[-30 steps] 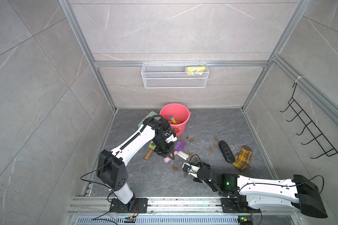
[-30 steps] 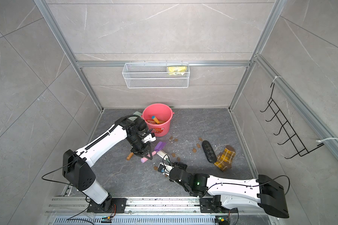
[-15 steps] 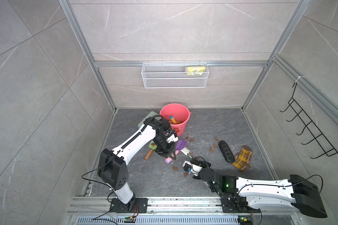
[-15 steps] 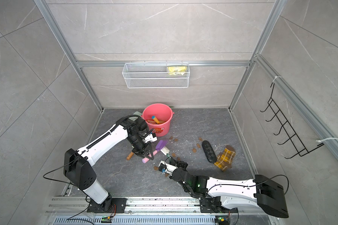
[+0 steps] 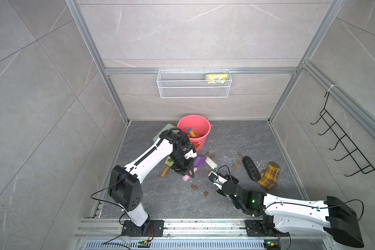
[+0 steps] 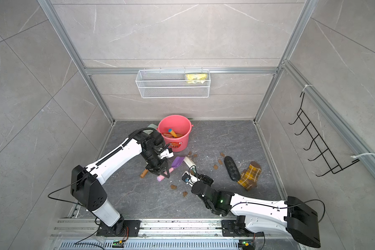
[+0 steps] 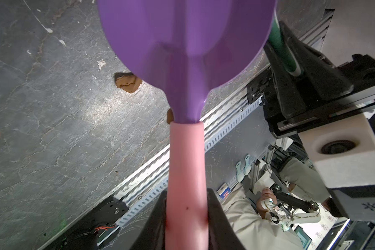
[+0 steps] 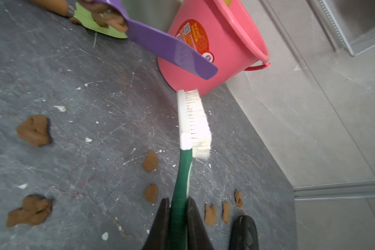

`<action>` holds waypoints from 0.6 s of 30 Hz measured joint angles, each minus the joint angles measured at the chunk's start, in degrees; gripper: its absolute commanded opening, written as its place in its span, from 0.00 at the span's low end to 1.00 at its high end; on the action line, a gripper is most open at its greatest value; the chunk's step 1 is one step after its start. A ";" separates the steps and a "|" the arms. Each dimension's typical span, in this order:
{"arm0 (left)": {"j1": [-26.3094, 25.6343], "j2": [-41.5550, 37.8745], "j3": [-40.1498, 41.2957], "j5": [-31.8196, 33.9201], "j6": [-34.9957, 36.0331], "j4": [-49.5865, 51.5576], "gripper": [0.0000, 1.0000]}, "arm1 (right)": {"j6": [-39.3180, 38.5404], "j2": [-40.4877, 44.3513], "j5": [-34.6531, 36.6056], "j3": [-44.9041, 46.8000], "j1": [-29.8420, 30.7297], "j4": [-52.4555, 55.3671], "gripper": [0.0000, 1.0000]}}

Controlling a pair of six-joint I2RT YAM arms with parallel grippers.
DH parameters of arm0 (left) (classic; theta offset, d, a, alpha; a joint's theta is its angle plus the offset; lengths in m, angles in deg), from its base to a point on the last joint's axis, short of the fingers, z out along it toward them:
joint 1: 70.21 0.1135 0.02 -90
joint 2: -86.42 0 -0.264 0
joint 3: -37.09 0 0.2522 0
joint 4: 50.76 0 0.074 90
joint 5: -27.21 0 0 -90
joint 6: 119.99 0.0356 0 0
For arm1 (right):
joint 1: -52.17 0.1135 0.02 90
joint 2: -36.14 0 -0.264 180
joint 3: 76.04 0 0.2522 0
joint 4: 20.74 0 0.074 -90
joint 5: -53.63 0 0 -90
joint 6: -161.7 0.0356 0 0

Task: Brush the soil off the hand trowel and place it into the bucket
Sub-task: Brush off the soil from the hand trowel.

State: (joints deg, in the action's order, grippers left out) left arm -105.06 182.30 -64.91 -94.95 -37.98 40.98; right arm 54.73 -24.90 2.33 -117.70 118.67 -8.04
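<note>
On the dark grey tabletop [image 5: 225, 138], the pink bucket [image 5: 201, 140] stands at 12 o'clock. The left pincer [image 7: 186, 207] clenches the trowel [image 5: 199, 162] by its pink handle, at the bucket's 6 o'clock. The right pincer [image 8: 178, 207] grips a brush [image 5: 210, 162], its bristles just beside the blade's 3 o'clock edge. Lumps of soil [image 5: 194, 186] lie scattered nearby.

The hand trowel [image 7: 182, 43] has a smooth purple plastic blade with a soft sheen and a matt pink handle; the bucket [image 8: 230, 54] is glossy coral-pink plastic with a shiny printed label. The brush [image 8: 183, 121] has stiff white bristles on a white-and-green plastic body. The soil [image 8: 34, 129] is matt, doughy brown lumps on a dark, veined, scuffed stone-look floor [image 8: 95, 91].
</note>
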 measured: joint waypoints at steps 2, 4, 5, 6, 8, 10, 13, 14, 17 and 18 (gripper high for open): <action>0.00 0.00 -0.31 1.01 0.00 0.04 0.00 | 0.52 0.31 -1.95 -0.42 1.25 1.77 0.00; 0.00 0.00 -0.35 2.49 0.00 0.22 0.00 | 0.52 1.01 -4.24 -0.74 2.67 3.67 0.00; 0.00 0.07 -0.35 3.17 0.00 0.37 0.00 | 0.52 1.38 -5.18 -0.96 3.02 4.42 0.00; 0.00 0.11 -0.35 3.80 0.00 0.55 0.00 | 0.50 1.86 -6.23 -1.20 3.28 5.01 0.00; -0.09 0.35 -0.35 5.11 0.02 1.03 0.00 | 0.46 2.56 -7.50 -1.88 3.37 5.95 0.00; -0.42 0.83 -0.35 6.19 0.02 1.49 0.00 | 0.26 2.91 -8.20 -2.75 3.37 6.49 0.00; -1.62 1.95 -0.35 7.58 0.02 1.79 0.00 | -0.70 2.97 -8.59 -3.85 3.37 6.67 0.00; -2.03 2.19 -0.35 8.07 0.02 1.88 0.00 | -0.90 2.97 -8.59 -4.07 3.37 6.80 0.00; -2.78 2.54 -0.37 8.83 0.04 1.95 0.00 | -1.77 2.89 -8.28 -4.28 3.41 7.56 0.00; -2.93 2.58 -0.37 9.25 0.04 1.95 0.00 | -1.99 2.71 -7.96 -4.42 3.39 7.96 0.00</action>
State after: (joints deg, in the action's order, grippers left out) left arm -107.99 184.88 -65.28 -85.70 -37.93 42.92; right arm 52.74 -22.19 -5.62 -122.12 122.05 -0.08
